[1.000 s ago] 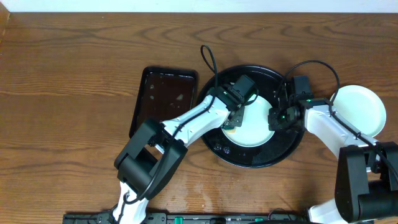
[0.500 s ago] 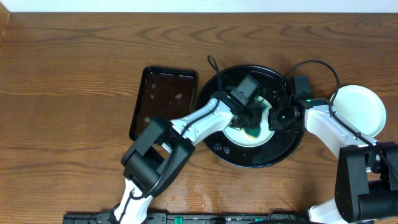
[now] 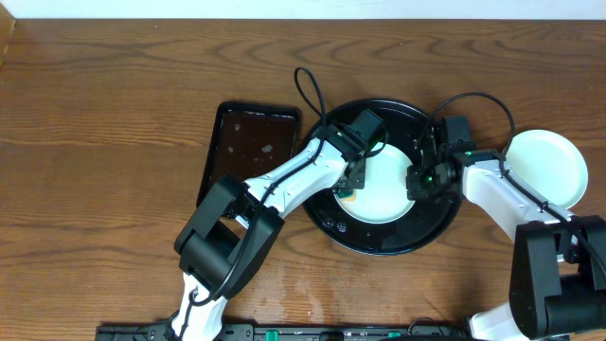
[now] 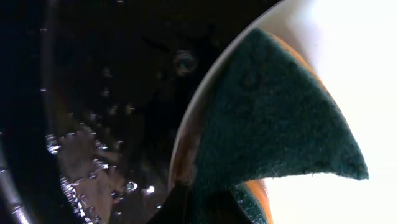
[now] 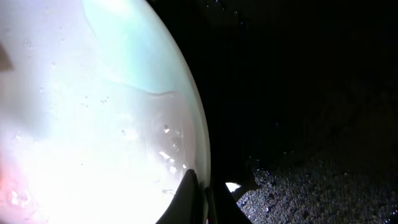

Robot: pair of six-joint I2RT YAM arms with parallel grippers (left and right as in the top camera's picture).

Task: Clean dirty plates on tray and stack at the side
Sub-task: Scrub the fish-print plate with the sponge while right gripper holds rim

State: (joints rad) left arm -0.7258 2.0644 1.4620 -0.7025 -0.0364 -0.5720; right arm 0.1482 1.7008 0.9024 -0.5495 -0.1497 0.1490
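- Bench [image 3: 114,114] of brown wood seen from overhead; round black tray [image 3: 398,237] right of centre, white plate [image 3: 386,194] lying inside it.
- Left gripper [image 3: 352,187] low over the left edge of that plate, clamped on a sponge [image 3: 348,194].
- Right gripper [image 3: 423,180] at the right edge of the same plate, jaws together.
- Second plate [image 3: 547,169], white, on the bench just right of the tray and beside the right arm.
- Rectangular tray [image 3: 248,152], dark and wet, just left of the round one.
- Left wrist: dark green sponge [image 4: 273,118] pinched at the bottom of the view and pressed across the rim of the plate [image 4: 360,74], orange backing showing along its edge; wet black tray [image 4: 106,124] with droplets to the left.
- Right wrist: fingers [image 5: 189,196] closed into a single wedge, tip touching the rim of the plate [image 5: 93,124]; cannot tell whether the rim is pinched between them.
- Same view: plate glossy under a film of water, faint pink trace at lower left; tray [image 5: 311,124] black and speckled to the right.
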